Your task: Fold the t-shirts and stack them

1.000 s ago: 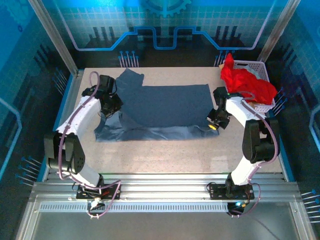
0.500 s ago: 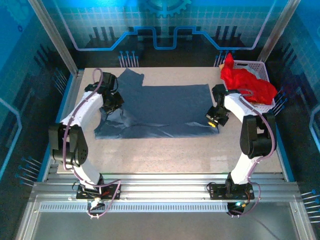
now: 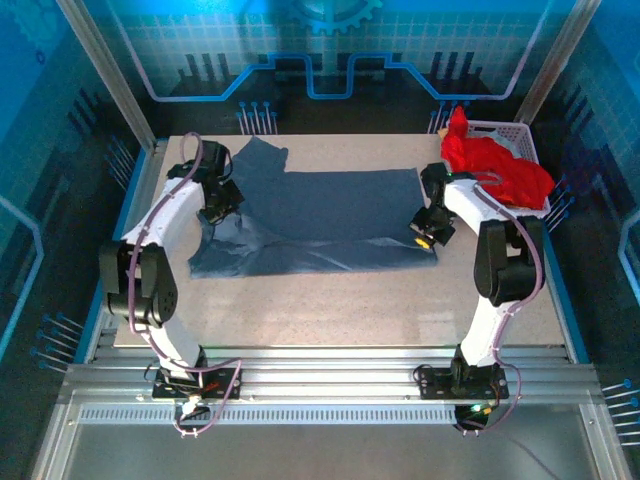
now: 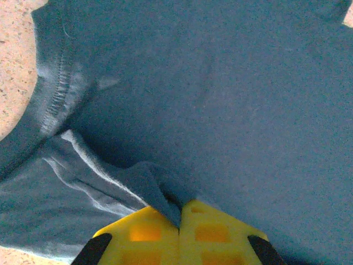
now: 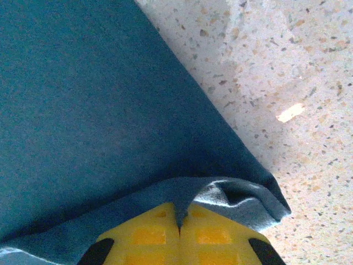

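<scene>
Two soft cloth short-sleeved shirts are here: one dusty slate-blue t-shirt (image 3: 330,215) and one bright red t-shirt (image 3: 495,165) (one of each colour). There is one white lattice plastic basket (image 3: 515,133) and one speckled beige tabletop (image 3: 330,300). Two white-and-black robot arms, the left arm (image 3: 165,225) and the right arm (image 3: 490,215), carry two yellow-padded pincers, the left pincer (image 4: 179,221) and the right pincer (image 5: 179,221).

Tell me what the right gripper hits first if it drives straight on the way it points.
The slate-blue t-shirt: the right gripper has its jaws shut on the shirt's folded edge, and more of that cloth lies directly ahead, then bare table. Whether it would plough or skim the cloth is unclear.
</scene>
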Controlling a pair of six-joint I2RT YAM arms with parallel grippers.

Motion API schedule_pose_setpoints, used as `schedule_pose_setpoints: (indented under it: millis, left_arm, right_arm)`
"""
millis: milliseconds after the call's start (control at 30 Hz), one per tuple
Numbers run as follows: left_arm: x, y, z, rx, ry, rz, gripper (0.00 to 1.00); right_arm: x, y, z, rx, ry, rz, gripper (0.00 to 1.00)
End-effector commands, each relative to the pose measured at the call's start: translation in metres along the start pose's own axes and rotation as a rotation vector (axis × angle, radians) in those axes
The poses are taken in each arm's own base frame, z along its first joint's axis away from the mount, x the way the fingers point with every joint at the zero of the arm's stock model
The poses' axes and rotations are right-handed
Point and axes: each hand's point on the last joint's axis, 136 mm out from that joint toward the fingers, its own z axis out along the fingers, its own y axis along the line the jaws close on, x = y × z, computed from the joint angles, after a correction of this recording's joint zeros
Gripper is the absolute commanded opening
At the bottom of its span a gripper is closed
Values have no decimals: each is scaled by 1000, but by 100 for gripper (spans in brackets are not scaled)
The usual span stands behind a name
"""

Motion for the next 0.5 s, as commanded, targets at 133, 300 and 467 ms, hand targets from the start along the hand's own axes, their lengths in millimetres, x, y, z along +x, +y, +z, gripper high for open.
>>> schedule_pose_setpoints:
  millis: [133,300,467]
  left_arm:
    - [-12,6,6,-32,-3,-23,0]
    - [-11,9,13,-47,9,-29,0]
    - [-11,10,14,-53,6,-41,0]
  right_arm:
    - [-16,3,0,13,-22,38,0]
    - [-20,5,5,24,-22,44,0]
    - [-24,5,5,26,-32,57,0]
